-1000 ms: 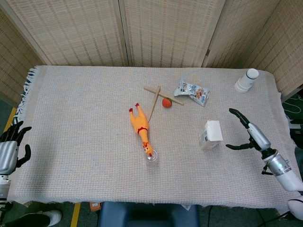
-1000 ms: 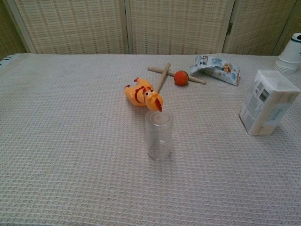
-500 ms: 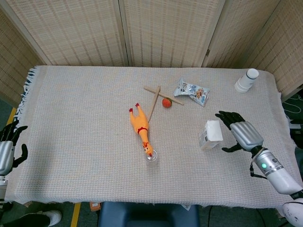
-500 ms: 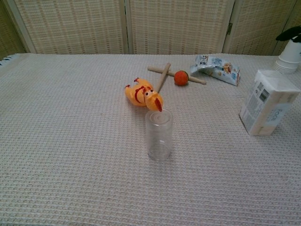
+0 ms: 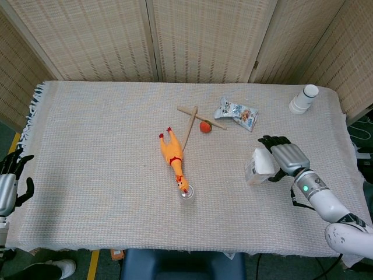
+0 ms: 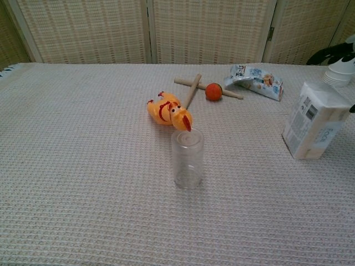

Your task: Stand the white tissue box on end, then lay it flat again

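Observation:
The white tissue box (image 5: pixel 259 166) (image 6: pixel 316 121) stands on end at the right of the table, leaning slightly. My right hand (image 5: pixel 284 158) is right beside its right side. Its dark fingers (image 6: pixel 331 54) spread over the box's top far edge and the thumb sits low by the near side. I cannot tell whether they touch the box, and the box rests on the cloth. My left hand (image 5: pixel 9 185) hangs with fingers apart beyond the table's left edge, holding nothing.
A yellow rubber chicken (image 5: pixel 173 156) lies mid-table with a clear cup (image 6: pixel 187 159) at its head. Crossed wooden sticks (image 5: pixel 189 119), an orange ball (image 5: pixel 205 126) and a snack packet (image 5: pixel 236 113) lie behind. Stacked white cups (image 5: pixel 303 99) stand at the far right.
My right hand has moved left from about a hand's width away to right against the tissue box. The box has stayed put. The left hand has barely moved.

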You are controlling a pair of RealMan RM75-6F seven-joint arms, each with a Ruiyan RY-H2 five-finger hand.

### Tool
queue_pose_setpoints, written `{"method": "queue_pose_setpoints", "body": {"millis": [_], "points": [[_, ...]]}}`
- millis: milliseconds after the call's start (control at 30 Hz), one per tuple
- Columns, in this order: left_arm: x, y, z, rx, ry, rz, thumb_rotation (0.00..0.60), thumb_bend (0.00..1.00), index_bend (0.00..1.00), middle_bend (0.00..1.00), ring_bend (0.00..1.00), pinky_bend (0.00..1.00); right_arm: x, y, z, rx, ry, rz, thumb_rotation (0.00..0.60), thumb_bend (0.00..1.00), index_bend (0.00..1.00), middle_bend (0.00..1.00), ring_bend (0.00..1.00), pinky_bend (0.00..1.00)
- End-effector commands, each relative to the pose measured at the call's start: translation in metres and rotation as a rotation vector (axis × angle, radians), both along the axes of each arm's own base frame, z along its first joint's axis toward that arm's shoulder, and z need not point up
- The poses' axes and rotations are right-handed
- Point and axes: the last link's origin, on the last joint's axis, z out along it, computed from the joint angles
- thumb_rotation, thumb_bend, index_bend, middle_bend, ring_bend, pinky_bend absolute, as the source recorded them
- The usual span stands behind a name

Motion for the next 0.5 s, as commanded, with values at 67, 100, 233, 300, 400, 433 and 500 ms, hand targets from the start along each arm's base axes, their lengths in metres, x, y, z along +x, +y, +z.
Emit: {"method": "queue_pose_setpoints", "body": {"millis": [67, 100, 233, 300, 400, 433, 500], "points": [[-0.001, 0.0, 0.0, 0.0, -0.001, 0.001, 0.6, 0.63, 0.17, 0.0, 0.0, 0.13, -0.003, -0.003, -0.007, 0.012, 0.011, -0.018, 0.6, 0.06, 0.0, 0.0, 0.0, 0.0], [-0.001, 0.0, 0.0, 0.0, -0.002, 0.001, 0.6, 0.63, 0.17, 0.0, 0.0, 0.13, -0.004, -0.004, -0.009, 0.012, 0.011, -0.023, 0.6, 0.06, 0.0, 0.0, 0.0, 0.0], [-0.001, 0.001, 0.0, -0.002, -0.003, 0.001, 0.6, 0.63, 0.17, 0.0, 0.0, 0.13, -0.005, -0.005, -0.011, 0.009, 0.01, -0.029, 0.6, 0.06, 0.0, 0.0, 0.0, 0.0], [-0.001, 0.001, 0.0, -0.003, -0.003, 0.002, 0.6, 0.63, 0.17, 0.0, 0.0, 0.13, -0.007, -0.007, -0.012, 0.007, 0.013, -0.031, 0.6, 0.06, 0.0, 0.0, 0.0, 0.0], [-0.002, 0.001, 0.0, -0.006, -0.003, 0.006, 0.6, 0.63, 0.17, 0.0, 0.0, 0.13, -0.007, -0.009, -0.015, 0.005, 0.006, -0.037, 0.6, 0.06, 0.0, 0.0, 0.0, 0.0], [-0.002, 0.001, 0.0, -0.007, -0.004, 0.007, 0.6, 0.63, 0.17, 0.0, 0.0, 0.13, -0.007, -0.01, -0.016, 0.005, 0.004, -0.038, 0.6, 0.06, 0.0, 0.01, 0.0, 0.0], [-0.002, 0.001, -0.001, -0.007, -0.003, 0.007, 0.6, 0.63, 0.17, 0.0, 0.0, 0.13, -0.006, -0.011, -0.018, 0.006, 0.0, -0.035, 0.6, 0.06, 0.01, 0.03, 0.0, 0.0]]}}
